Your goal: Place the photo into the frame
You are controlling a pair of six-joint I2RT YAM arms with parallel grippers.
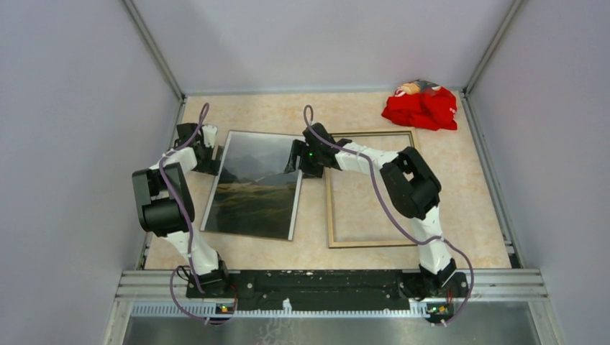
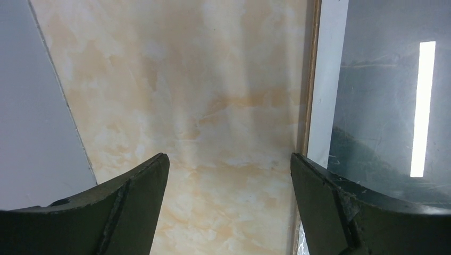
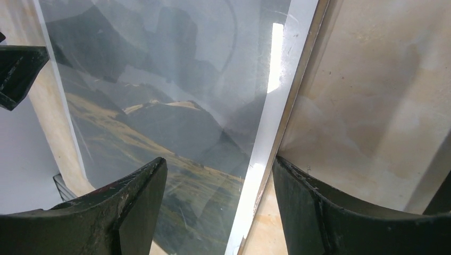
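The pale marbled surface (image 1: 460, 215) fills the floor of a grey-walled enclosure, with both arms reaching out over it from the near edge. The frame (image 1: 370, 244) lies flat right of centre, its light tan wood side up and the surface showing through its opening; the right arm crosses over its far left corner. Just beside it on the left, a little apart and turned slightly askew, the photo (image 1: 255, 190) lies face up, misty grey mountains at the far end and dark green hills at the near end. A crumpled red cloth (image 1: 421, 108) sits in the far right corner, well apart from both. The right gripper (image 3: 218, 159) hangs over the photo's far right corner with its fingers apart, one above the print and the other above bare surface, the white border running between them, unclamped. The left gripper (image 2: 230, 156) is at the photo's far left corner, fingers spread wide over bare surface, one tip at the white border, holding nothing.
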